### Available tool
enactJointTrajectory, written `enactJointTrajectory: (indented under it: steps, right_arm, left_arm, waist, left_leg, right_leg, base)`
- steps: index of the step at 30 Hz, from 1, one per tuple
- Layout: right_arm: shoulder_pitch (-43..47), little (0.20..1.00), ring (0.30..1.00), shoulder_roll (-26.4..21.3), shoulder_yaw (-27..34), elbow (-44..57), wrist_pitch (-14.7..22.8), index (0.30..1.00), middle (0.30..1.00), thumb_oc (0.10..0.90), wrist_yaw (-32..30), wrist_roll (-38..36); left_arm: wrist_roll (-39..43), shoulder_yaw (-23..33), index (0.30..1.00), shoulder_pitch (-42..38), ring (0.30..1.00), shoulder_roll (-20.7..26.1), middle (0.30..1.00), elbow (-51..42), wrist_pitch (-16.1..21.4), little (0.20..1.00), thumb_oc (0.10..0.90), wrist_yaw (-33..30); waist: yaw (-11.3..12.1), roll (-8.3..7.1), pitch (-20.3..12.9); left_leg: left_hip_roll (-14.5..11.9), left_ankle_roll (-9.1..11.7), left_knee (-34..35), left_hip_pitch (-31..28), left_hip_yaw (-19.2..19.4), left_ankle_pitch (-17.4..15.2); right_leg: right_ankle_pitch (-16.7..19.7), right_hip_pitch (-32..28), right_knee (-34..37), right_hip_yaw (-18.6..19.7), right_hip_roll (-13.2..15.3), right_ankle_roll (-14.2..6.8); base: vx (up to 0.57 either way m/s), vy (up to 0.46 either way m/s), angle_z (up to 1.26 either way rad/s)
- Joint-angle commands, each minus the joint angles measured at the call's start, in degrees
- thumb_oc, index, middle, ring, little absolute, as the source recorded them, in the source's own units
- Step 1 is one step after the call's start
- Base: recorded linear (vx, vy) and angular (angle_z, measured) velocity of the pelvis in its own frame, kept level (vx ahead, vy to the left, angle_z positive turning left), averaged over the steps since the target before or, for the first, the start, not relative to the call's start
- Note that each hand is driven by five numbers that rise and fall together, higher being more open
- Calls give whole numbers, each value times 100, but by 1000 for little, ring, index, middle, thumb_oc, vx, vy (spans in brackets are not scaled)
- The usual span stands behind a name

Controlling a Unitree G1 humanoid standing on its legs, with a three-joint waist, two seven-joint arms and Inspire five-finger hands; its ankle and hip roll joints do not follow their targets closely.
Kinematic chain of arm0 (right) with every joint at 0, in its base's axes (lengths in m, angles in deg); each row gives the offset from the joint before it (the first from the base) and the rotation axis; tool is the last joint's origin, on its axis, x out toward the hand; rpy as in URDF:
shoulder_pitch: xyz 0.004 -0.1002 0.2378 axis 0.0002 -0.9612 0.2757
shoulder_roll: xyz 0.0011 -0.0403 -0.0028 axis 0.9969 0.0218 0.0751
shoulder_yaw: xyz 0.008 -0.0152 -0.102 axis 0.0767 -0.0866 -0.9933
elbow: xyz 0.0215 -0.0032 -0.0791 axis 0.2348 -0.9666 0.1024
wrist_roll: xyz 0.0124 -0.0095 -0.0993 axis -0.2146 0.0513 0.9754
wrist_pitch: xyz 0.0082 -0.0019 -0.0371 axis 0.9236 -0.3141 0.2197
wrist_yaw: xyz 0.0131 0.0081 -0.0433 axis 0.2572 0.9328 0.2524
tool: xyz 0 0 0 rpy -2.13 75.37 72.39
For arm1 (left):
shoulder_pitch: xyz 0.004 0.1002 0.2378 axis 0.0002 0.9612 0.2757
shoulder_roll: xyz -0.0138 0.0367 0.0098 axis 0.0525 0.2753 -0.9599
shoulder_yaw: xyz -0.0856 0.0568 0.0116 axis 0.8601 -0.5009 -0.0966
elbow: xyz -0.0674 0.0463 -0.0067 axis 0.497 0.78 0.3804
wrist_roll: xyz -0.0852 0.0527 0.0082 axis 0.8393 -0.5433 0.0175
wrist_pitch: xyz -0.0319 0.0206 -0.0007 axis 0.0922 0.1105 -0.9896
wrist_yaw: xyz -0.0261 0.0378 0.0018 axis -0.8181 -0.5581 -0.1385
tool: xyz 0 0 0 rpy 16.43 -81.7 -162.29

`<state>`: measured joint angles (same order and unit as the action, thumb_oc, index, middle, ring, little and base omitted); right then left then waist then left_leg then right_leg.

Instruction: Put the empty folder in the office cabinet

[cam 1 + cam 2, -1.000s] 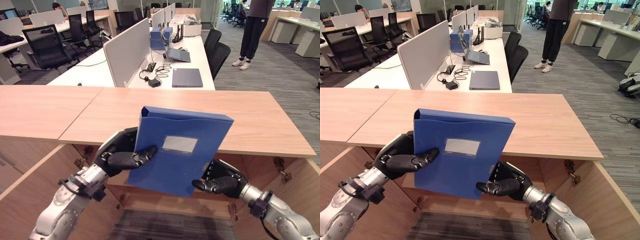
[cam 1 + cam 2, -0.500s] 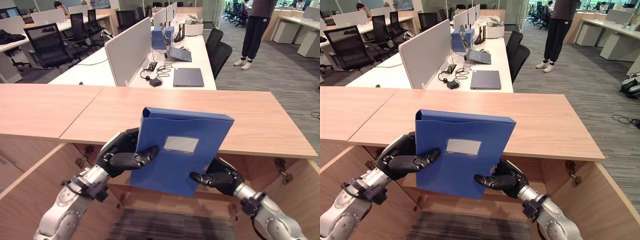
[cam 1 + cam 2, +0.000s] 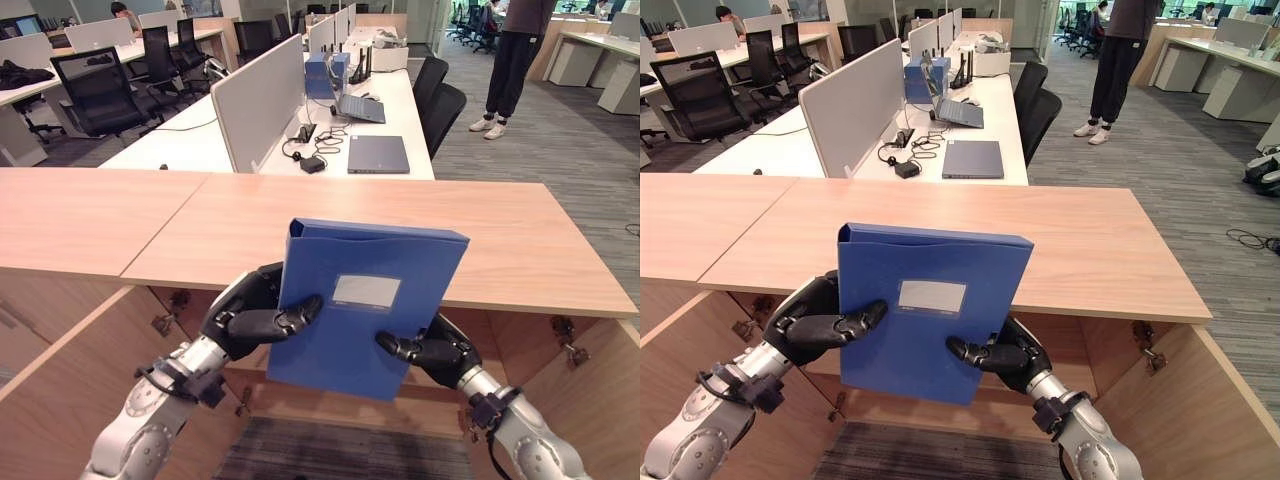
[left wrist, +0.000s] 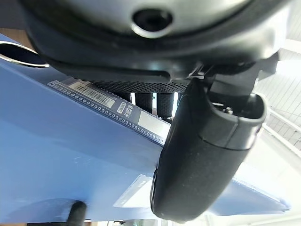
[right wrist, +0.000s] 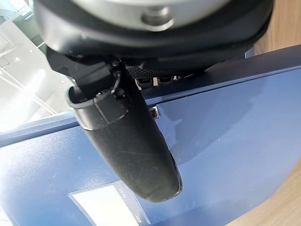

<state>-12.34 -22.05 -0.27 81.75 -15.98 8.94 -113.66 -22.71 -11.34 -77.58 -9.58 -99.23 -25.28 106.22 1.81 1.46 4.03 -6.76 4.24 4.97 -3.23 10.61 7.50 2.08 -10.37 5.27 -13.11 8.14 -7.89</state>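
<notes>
Left eye view: blue folder (image 3: 365, 305) upright above the open cabinet (image 3: 60, 385), just in front of the worktop (image 3: 300, 225) edge; left robot hand clamped on one side, right robot hand still open around the other, probably keeping it level for lowering inside.

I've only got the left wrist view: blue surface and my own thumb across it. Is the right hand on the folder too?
Observer: Yes. The right hand is still open around the blue folder's lower right edge, thumb across the front face.
Operator: And where does my left hand sit on it?
Observer: The left hand grips the folder's left edge about halfway up, thumb lying on the front.
Operator: How is the folder oriented?
Observer: Upright, label side toward the head camera, held in front of the wooden cabinet top.
Operator: Is the cabinet open?
Observer: Yes, a wooden door stands open at lower right, and the folder is not yet inside.
</notes>
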Motion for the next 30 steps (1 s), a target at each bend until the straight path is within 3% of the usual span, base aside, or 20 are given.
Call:
enactJointTrajectory:
  steps: [1, 8, 9, 10, 11, 12, 30]
  right_arm:
    - [1440, 900, 900, 522, -308, 539, 554, 900, 900, 800, 469, -543]
    - [1512, 900, 900, 552, -548, 468, 486, 900, 900, 800, 528, -617]
    - [1519, 869, 869, 549, -572, 459, 490, 869, 869, 780, 533, -625]
    - [1517, 571, 571, 550, -589, 473, 489, 571, 571, 580, 543, -628]
    - [1510, 484, 484, 545, -597, 471, 485, 484, 484, 522, 543, -630]
    - [1497, 300, 300, 536, -618, 471, 476, 300, 300, 400, 547, -639]
    - [1308, 300, 300, 411, -666, 510, 356, 300, 300, 400, 635, -613]
  left_arm:
    - [738, -486, 300, -1091, 300, -332, 300, -683, 392, 300, 400, 351]
    - [850, -609, 300, -1163, 300, -362, 300, -650, 380, 300, 400, 348]
    - [854, -609, 300, -1166, 300, -370, 300, -645, 388, 300, 400, 345]
    - [867, -624, 300, -1170, 300, -375, 300, -644, 388, 300, 400, 348]
    - [865, -626, 300, -1171, 300, -381, 300, -641, 395, 300, 400, 351]
    - [862, -633, 300, -1174, 300, -382, 300, -646, 402, 300, 400, 353]
    - [825, -539, 300, -1133, 300, -415, 300, -591, 447, 300, 400, 375]
  waist:
    - [-12, -106, -4]
    - [3, -97, 11]
    - [4, -99, 14]
    - [3, -101, 16]
    - [6, -101, 19]
    - [7, -99, 19]
    - [7, -124, 32]
  left_leg:
    - [168, 35, 3, -680, -91, -762]
    - [172, 35, 3, -651, -51, -749]
    - [175, 35, 3, -649, -53, -751]
    - [175, 34, 3, -648, -53, -754]
    - [179, 32, 3, -649, -54, -758]
    - [182, 32, 3, -648, -59, -760]
    - [191, 31, 3, -624, -111, -766]
  right_leg:
    - [-489, 59, -319, 155, -167, -1]
    - [-444, 79, -284, 134, -150, -16]
    - [-438, 80, -277, 132, -147, -18]
    - [-435, 79, -270, 136, -143, -19]
    - [-434, 76, -266, 136, -141, -20]
    - [-434, 75, -264, 138, -140, -21]
    - [-467, 120, -314, 173, -147, -21]
  base:
    - [0, 0, 0]
    - [0, 0, 0]
    - [0, 0, 0]
    - [0, 0, 0]
    - [0, 0, 0]
    - [0, 0, 0]
    - [0, 0, 0]
